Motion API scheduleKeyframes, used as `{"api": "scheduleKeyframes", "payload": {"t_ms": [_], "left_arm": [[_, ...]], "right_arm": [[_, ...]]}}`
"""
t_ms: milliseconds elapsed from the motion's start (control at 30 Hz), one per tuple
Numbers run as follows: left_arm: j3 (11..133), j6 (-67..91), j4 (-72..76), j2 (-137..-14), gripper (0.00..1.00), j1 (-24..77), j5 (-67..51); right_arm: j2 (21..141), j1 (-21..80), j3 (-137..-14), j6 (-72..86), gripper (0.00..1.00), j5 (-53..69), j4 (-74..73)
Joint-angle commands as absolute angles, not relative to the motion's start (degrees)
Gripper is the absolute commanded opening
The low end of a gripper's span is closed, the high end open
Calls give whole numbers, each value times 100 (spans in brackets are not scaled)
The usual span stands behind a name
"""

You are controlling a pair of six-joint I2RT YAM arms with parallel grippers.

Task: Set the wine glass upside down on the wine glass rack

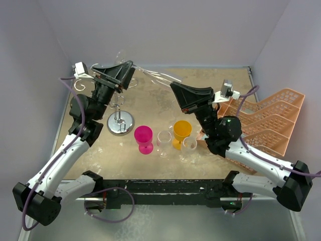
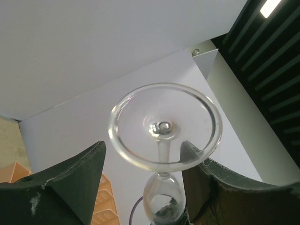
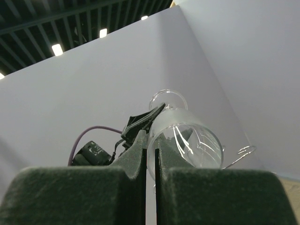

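Note:
A clear wine glass hangs on its side above the back of the table, between my two grippers. My right gripper is shut on the rim of its bowl, one finger inside and one outside. My left gripper is open around the stem. In the left wrist view the round foot lies just beyond the fingertips, the stem runs between the wide-apart fingers, and the right finger is close to the foot's edge. The chrome wine glass rack stands below the left gripper.
Several glasses stand at mid-table: a magenta one, a clear one, an orange one and another clear one. A peach plastic crate fills the right side. Grey walls close in the table.

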State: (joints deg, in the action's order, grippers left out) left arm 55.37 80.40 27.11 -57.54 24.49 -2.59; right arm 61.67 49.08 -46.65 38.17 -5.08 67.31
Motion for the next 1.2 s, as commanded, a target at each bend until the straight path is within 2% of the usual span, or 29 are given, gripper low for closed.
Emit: {"api": "scheduleKeyframes", "payload": {"t_ms": [0, 100, 200, 433, 667, 700, 800, 933, 1033, 1167], "left_arm": [[5451, 7860, 3365, -5619, 61, 2628, 524], [5299, 7840, 3654, -5556, 61, 2701, 920], [5259, 7866, 3880, -5585, 55, 2724, 1090], [5265, 7828, 4135, -5634, 24, 2734, 1267], [5318, 7633, 4150, -5673, 0, 2742, 1327], [5344, 7565, 4129, -5668, 0, 2742, 1315], [5487, 7247, 3873, -5616, 0, 2742, 1305], [5826, 6765, 3349, -5561, 0, 2742, 1258], [6194, 6331, 2728, -5558, 0, 2743, 1157], [6809, 5675, 1623, -5681, 0, 2743, 967]], "right_arm": [[6166, 4922, -4657, 4107, 0, -200, 7222], [6262, 4926, -4585, 4289, 0, -9, 7327], [6373, 4922, -4507, 4488, 0, 211, 7573], [6377, 4922, -4421, 4580, 0, 478, 7519], [6293, 4922, -4395, 4523, 0, 572, 7104], [6274, 4922, -4388, 4495, 2, 601, 7033], [6159, 4922, -4318, 4435, 27, 569, 6754], [5905, 4922, -4049, 4348, 51, 477, 6585], [5698, 4922, -3944, 4033, 59, 435, 6304], [5323, 4923, -3988, 3712, 65, -542, 5068]]}}
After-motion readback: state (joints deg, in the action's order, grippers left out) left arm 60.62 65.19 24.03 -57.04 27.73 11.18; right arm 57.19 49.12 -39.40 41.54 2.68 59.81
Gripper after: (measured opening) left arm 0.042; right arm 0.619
